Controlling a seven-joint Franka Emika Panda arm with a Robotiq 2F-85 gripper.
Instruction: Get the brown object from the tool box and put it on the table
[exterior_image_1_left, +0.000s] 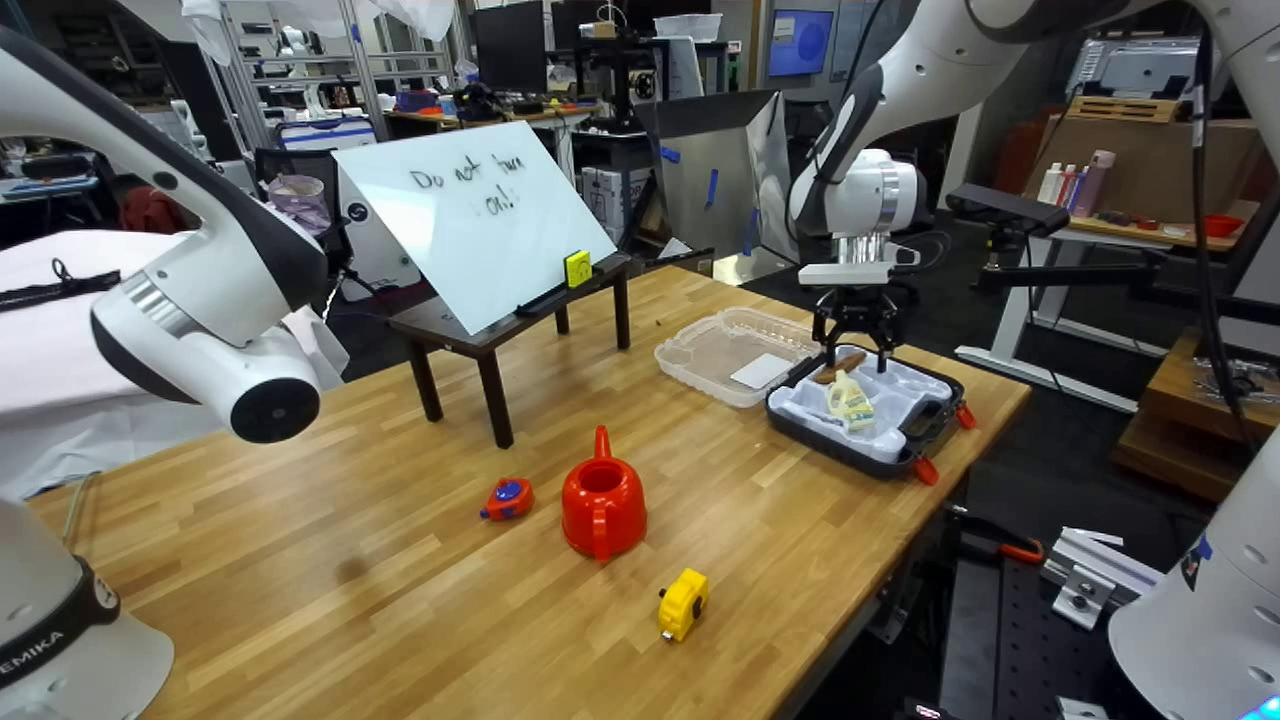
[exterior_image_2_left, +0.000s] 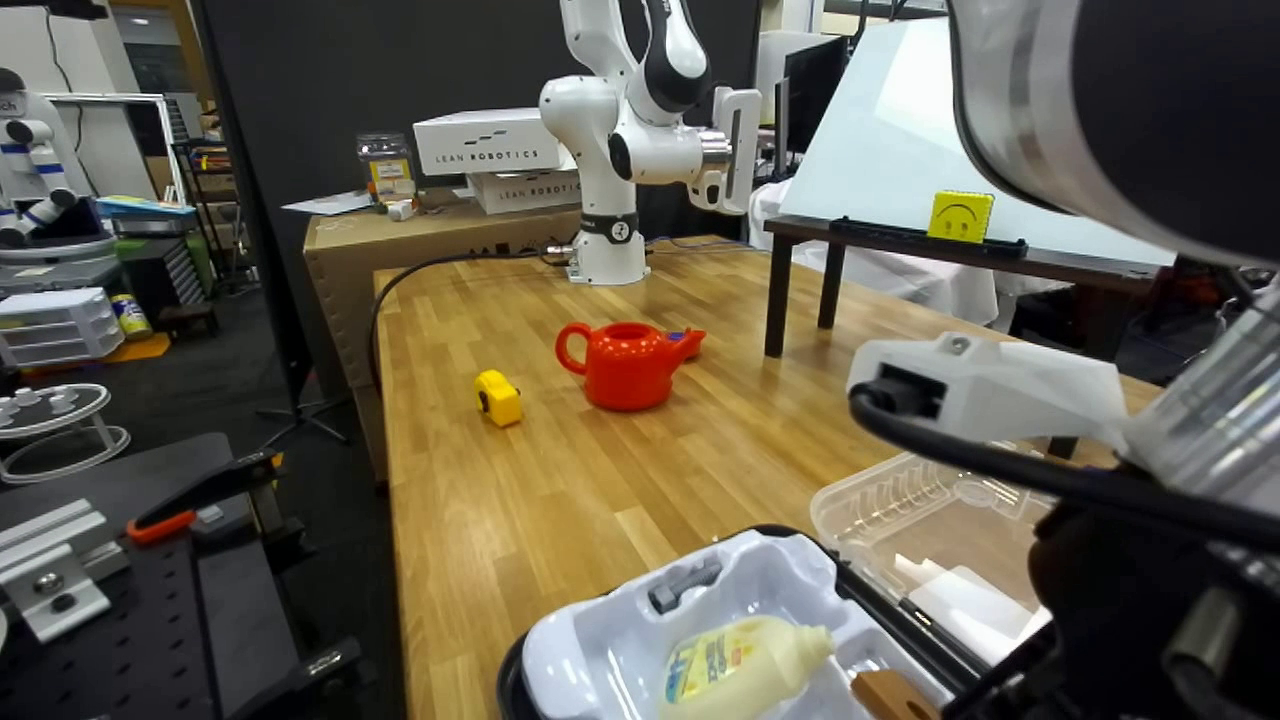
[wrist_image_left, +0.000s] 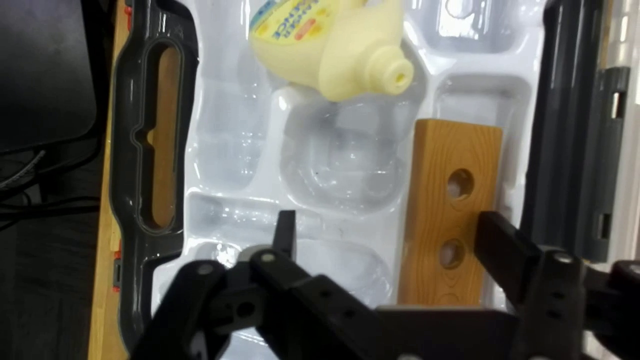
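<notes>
The brown object (wrist_image_left: 445, 220) is an oblong wood-grained block with two round holes. It lies in the white insert of the tool box (wrist_image_left: 125, 175), along the hinge side. My gripper (wrist_image_left: 387, 225) is open above it. In the wrist view the right finger (wrist_image_left: 505, 245) overlaps the block's right edge; whether they touch I cannot tell. The left finger (wrist_image_left: 286, 232) stands apart, over the white insert. In an exterior view the gripper (exterior_image_1_left: 856, 362) points down into the tool box (exterior_image_1_left: 835, 452). The box sits at one end of the wooden table (exterior_image_1_left: 400, 560).
A pale yellow bottle (wrist_image_left: 345, 55) lies in the box beside the block. The clear lid (exterior_image_1_left: 735, 330) spreads out behind. Further along the table are a red teapot (exterior_image_1_left: 615, 505), a yellow tape measure (exterior_image_1_left: 684, 604), a red-and-blue item (exterior_image_1_left: 510, 498) and a whiteboard stand (exterior_image_1_left: 485, 345).
</notes>
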